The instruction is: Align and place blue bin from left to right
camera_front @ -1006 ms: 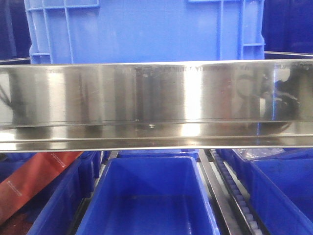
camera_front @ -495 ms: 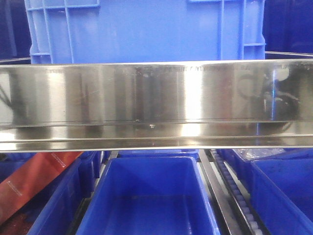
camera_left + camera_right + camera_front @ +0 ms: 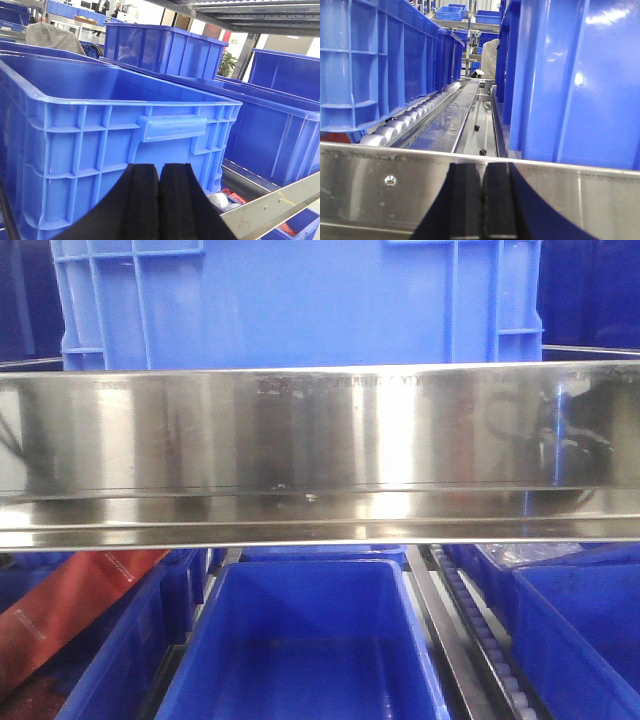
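- The blue bin [image 3: 115,125] stood on the rack shelf just ahead of the left hand [image 3: 159,200], its end wall and moulded handle facing that hand; in the front view the same bin [image 3: 300,300] rose behind the steel rail [image 3: 320,450].
- The left hand had its black pads pressed together, holding nothing, low before the bin's handle and apart from it.
- The right hand [image 3: 481,200] was likewise closed on nothing, close to the steel rail [image 3: 480,185], looking down the roller lane [image 3: 410,120] between two neighbouring bins [image 3: 580,75].
- Judging by the task, the step was to push the bin sideways; a flat, closed hand set low on a ribbed wall, pressed steadily, should keep it from twisting.
- The bin seemed to run its long axis away from the left hand, into the shelf, open side up, walls square to the rail.
- Its far end was out of view, so true alignment could not be judged.
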Robot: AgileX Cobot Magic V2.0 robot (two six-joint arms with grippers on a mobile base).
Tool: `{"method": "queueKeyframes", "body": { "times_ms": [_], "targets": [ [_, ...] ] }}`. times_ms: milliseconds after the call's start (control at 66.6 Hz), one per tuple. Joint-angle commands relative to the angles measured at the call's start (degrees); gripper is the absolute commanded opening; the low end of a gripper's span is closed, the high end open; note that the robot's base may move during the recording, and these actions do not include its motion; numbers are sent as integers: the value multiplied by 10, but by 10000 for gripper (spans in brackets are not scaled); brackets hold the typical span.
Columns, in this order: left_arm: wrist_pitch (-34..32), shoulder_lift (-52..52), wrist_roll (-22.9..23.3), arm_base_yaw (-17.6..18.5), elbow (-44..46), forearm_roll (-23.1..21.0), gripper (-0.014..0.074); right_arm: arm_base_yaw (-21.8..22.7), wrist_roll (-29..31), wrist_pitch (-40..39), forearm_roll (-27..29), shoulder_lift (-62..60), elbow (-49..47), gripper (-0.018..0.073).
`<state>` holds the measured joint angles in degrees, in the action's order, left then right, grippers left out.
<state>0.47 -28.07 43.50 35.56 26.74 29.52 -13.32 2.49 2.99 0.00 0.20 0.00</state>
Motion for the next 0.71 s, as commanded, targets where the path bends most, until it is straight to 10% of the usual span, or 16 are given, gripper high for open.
{"method": "queueKeyframes", "body": {
  "times_ms": [0,360,540,690],
  "targets": [
    [-13,4,-1,4,1,1,-111,-1,0,-15,0,-2,0,-79],
    [12,15,-7,-16,-8,-23,-111,-1,0,-15,0,-2,0,-79],
    [7,92,-228,-93,-75,-156,-111,-1,0,-15,0,-2,0,-79],
    [37,176,-312,-173,-129,-197,-111,-1,0,-15,0,-2,0,-79]
  ]
}}
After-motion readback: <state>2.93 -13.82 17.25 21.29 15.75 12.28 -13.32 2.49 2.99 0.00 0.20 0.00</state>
